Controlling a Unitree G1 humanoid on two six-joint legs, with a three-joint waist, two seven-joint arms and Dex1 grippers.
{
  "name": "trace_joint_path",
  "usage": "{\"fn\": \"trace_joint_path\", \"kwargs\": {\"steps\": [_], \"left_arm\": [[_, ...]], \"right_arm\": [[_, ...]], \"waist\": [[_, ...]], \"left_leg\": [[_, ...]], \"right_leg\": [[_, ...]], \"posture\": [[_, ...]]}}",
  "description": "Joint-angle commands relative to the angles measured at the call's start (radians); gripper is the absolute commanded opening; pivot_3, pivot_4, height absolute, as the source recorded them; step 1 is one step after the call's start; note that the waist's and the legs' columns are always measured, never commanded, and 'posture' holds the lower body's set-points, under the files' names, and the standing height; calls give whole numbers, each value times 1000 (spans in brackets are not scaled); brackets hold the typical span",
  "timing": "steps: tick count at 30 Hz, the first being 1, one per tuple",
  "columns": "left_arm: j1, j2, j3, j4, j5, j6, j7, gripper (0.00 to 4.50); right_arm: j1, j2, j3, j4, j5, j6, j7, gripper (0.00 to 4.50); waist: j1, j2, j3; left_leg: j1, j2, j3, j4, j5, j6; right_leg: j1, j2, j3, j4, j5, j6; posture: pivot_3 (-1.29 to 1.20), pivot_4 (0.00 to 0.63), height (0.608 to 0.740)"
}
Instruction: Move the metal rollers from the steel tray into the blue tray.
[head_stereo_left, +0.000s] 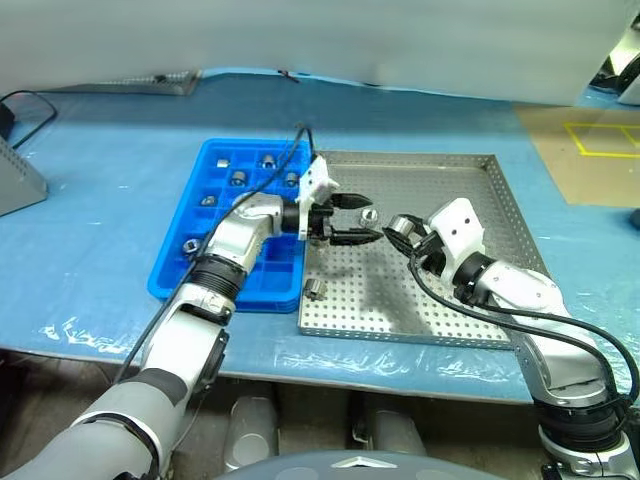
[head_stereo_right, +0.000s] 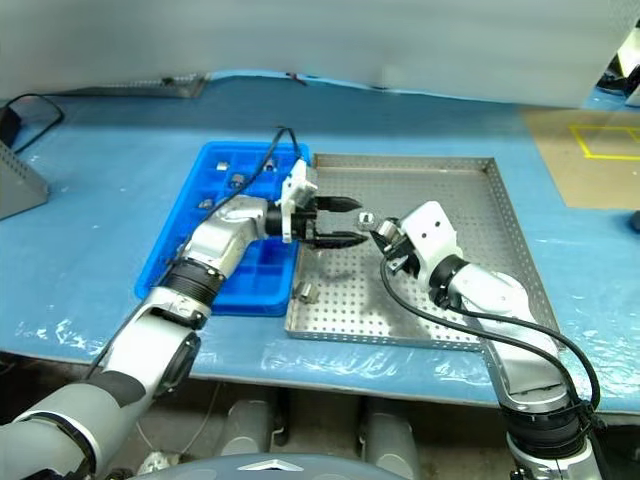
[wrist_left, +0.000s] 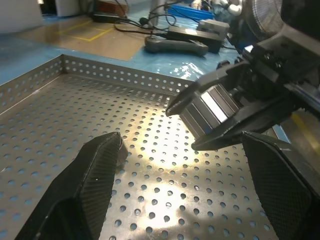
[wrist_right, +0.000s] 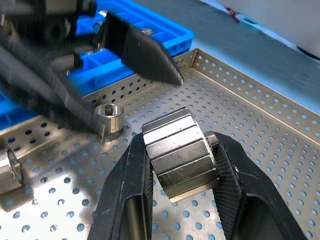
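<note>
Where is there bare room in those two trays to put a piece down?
The steel tray is mostly bare, especially its far right corner and near edge. Its left-middle is crowded: the open left gripper faces the right gripper, shut on a roller, with loose rollers nearby. The blue tray has empty near compartments.

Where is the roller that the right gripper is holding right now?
The roller sits clamped in the right gripper, above the steel tray, facing the open left gripper.
</note>
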Motion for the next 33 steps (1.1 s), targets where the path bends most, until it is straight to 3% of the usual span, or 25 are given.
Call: {"fn": "trace_joint_path", "kwargs": {"steps": [1,6,10,14,20,33], "left_arm": [[-37,-8,10,45,8,-88,-46,4065],[-73,-27,52,58,-48,53,-68,4065],[-101,-40,133,-34,-223,440,-75,4065],[-45,-9,65,-143,-206,501,-136,4065],[-30,5,16,-140,-157,537,-128,4065],[-59,-74,90,-72,-185,569,-26,4065]], "right_arm": [[-34,6,-38,-76,55,33,-8,1217],[2,-171,129,-34,-166,-106,7,1217],[21,-181,146,-10,-186,-149,9,1217],[7,-205,167,23,-250,-210,13,1217],[-34,-217,186,45,-334,-279,13,1217],[-60,-222,201,70,-456,-404,58,1217]], "waist": [[-1,0,0],[4,0,0],[5,0,0],[3,0,0],[3,0,0],[2,0,0]], "left_leg": [[0,0,0,0,0,1],[0,-1,0,0,0,1],[0,-1,0,0,-1,1],[0,-1,1,0,-2,4],[1,-1,1,1,-2,4],[0,0,1,2,-3,7]], "right_leg": [[0,0,0,0,0,0],[1,-1,0,0,3,-5],[2,-1,0,-1,3,-5],[1,-1,0,-1,3,-6],[2,-1,0,0,3,-5],[2,-1,0,-1,3,-6]], "posture": [[-114,150,740],[-114,150,740],[-105,150,740],[-96,150,740],[-92,150,740],[-101,150,740]]}}
